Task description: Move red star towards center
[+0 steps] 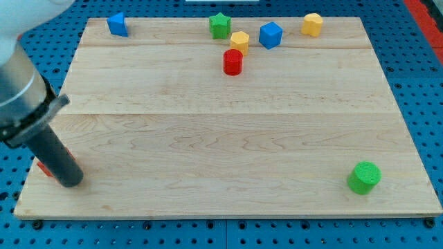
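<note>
My tip (72, 181) rests on the wooden board (228, 131) at the view's bottom left. The dark rod slants up to the left and covers almost all of the red star (43, 168); only a red sliver shows at the rod's left side and a smaller bit at its right. The tip sits just right of and below that sliver, touching or nearly touching the star.
Along the view's top stand a blue block (117, 24), a green star (220, 25), a yellow block (239, 42), a red cylinder (233, 61), a blue cube (270, 34) and a yellow block (312, 24). A green cylinder (364, 178) stands at the bottom right.
</note>
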Motion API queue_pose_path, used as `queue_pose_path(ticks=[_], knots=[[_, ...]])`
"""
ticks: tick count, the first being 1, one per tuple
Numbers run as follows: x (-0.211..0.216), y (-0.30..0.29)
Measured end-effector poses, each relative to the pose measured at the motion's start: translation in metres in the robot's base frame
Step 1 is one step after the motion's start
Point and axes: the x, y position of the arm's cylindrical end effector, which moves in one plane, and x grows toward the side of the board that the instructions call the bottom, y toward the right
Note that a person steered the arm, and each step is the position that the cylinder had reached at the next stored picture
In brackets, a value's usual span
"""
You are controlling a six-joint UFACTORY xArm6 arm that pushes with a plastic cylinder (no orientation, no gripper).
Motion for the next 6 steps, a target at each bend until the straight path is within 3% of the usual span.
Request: queue_pose_path(ticks=[1, 2, 3, 4, 5, 6], knots=[[0.007, 0.009], [0.011, -0.065], [-0.006, -0.08], [-0.045, -0.016], [-0.067, 0.088], [-0.059, 0.03]])
